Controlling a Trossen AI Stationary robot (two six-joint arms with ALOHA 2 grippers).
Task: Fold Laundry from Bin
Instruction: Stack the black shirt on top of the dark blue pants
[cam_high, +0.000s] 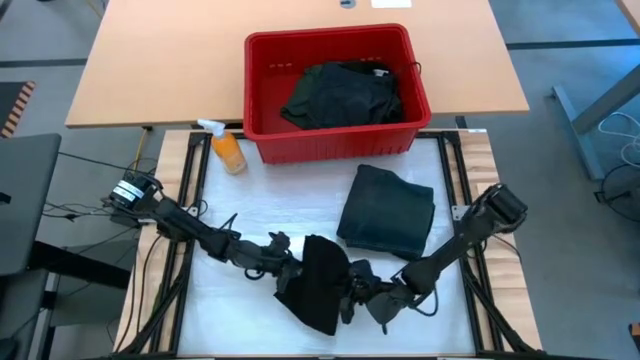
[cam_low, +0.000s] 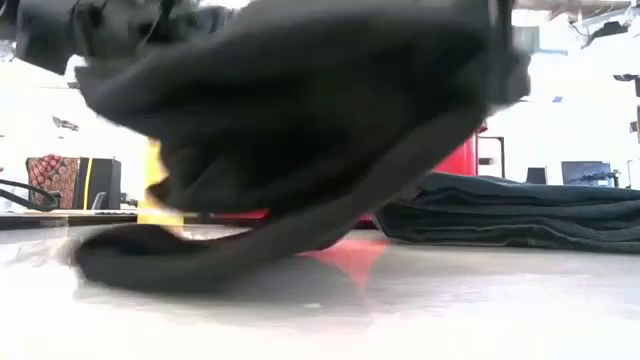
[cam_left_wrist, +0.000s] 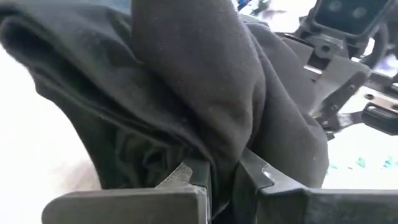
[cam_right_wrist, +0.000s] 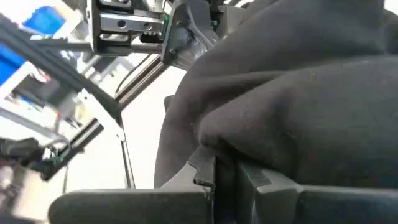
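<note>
You had the white worktop (cam_high: 250, 215) under both arms, with the red bin (cam_high: 335, 95) standing at its far edge and a dark crumpled garment (cam_high: 345, 95) lying inside it. Nearer to you, just right of centre, a dark green garment (cam_high: 388, 210) lay folded flat on the worktop, apart from the bin. Your black garment (cam_high: 320, 280) sat bunched at the near edge between the two arms, part of it raised off the surface and a lower fold trailing on the worktop in the low view. Your left gripper (cam_left_wrist: 217, 180) had its fingers clamped together on a fold of that black garment from the left side, and your right gripper (cam_right_wrist: 225, 171) had its fingers pinched on the cloth from the right side. An orange spray bottle (cam_high: 226, 147) stood just beside the bin's left front corner.
</note>
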